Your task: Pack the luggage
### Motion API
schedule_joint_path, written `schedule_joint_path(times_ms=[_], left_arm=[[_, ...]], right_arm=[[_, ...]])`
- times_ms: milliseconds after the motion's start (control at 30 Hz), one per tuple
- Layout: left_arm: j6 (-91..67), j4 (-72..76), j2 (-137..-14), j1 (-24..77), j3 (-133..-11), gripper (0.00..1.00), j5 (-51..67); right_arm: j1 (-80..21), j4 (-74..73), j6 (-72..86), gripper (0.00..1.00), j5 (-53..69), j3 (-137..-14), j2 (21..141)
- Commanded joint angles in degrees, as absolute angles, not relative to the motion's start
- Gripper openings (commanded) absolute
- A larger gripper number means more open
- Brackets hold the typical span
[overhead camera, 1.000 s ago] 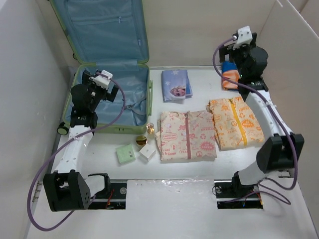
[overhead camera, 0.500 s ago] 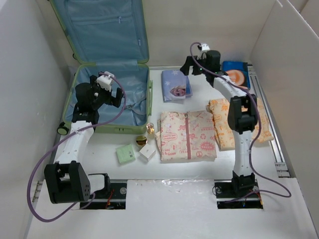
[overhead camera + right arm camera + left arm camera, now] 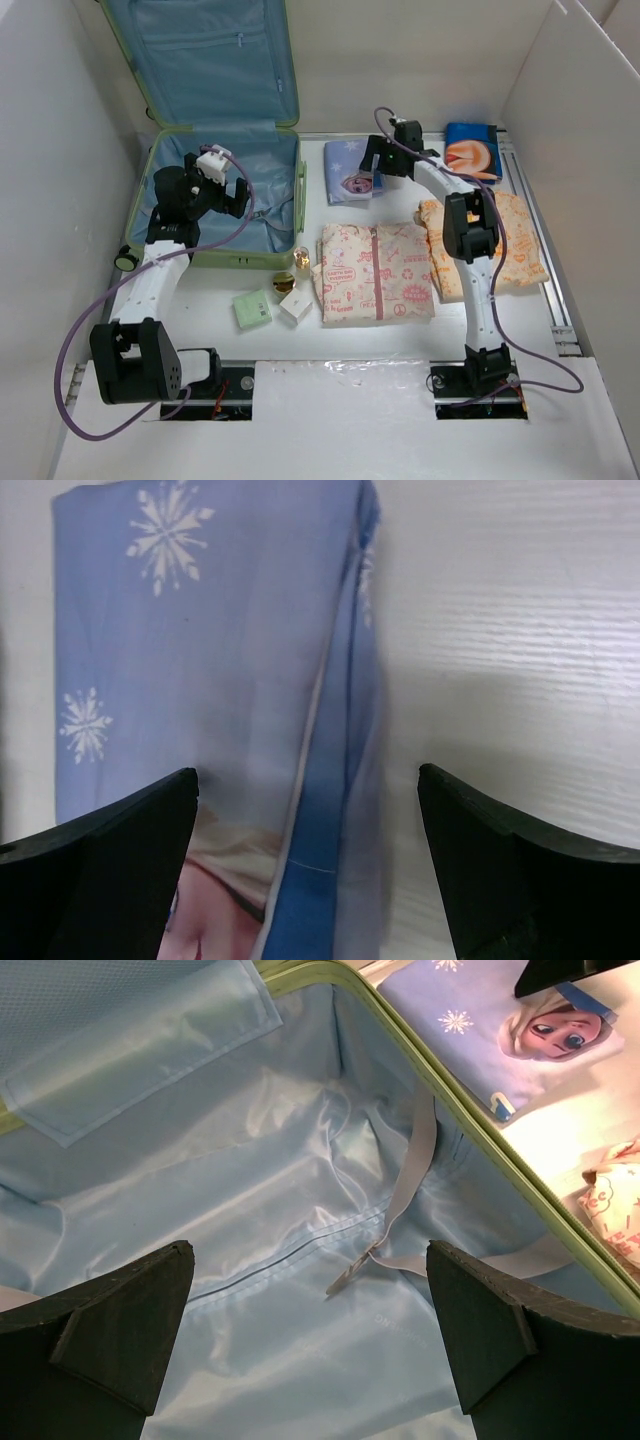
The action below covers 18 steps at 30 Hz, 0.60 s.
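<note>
Green luggage (image 3: 210, 70) lies open and empty. Just right of it, the right gripper (image 3: 305, 780) hangs wide open over a folded blue garment (image 3: 130, 680), probably to grab it; the left gripper (image 3: 308, 1255) gapes empty over the luggage.

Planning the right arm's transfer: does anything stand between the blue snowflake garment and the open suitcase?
Nothing visible between the blue snowflake garment and the luggage besides its raised green rim. The left gripper hangs open over the lining, partly in the way.
</note>
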<state>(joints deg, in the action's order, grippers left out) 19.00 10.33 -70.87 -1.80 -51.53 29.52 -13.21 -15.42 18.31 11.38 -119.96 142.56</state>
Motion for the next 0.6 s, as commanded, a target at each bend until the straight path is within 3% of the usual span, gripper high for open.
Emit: schedule_joint_path(times_ms=[0,67,200,267,333,367,433,567], left_arm=[[18.4,11.4,-70.5,-1.7,-52.8,1.00,30.8],[17.8,12.0,-71.0,-1.7,-52.8,1.00,31.4],[17.8,12.0,-71.0,-1.7,-53.3,1.00,31.9],[17.8,12.0,-71.0,-1.7,-53.3,1.00,31.9],[17.8,12.0,-71.0,-1.7,-53.3,1.00,31.9],[18.5,12.0,-71.0,-1.7,-53.3,1.00,31.9],[18.5,12.0,-71.0,-1.7,-53.3,1.00,31.9],[19.2,10.6,-71.0,-1.7,-53.9,0.87,36.0]], right_arm=[[-14.1,-19.0,19.5,0.95,7.0,-118.4,139.4],[-14.8,-20.3,18.4,0.92,7.6,-119.2,140.1],[-14.8,-21.4,18.4,0.77,14.5,-121.5,143.3],[-14.8,-20.7,19.1,0.65,15.9,-121.0,143.3],[-14.8,-18.2,20.3,0.48,17.3,-119.0,142.6],[-14.8,-17.1,20.9,0.22,18.2,-118.1,142.6],[-14.0,-14.5,22.2,0.04,22.0,-115.2,141.2],[-11.9,-4.9,24.7,0.00,30.0,-110.4,136.4]])
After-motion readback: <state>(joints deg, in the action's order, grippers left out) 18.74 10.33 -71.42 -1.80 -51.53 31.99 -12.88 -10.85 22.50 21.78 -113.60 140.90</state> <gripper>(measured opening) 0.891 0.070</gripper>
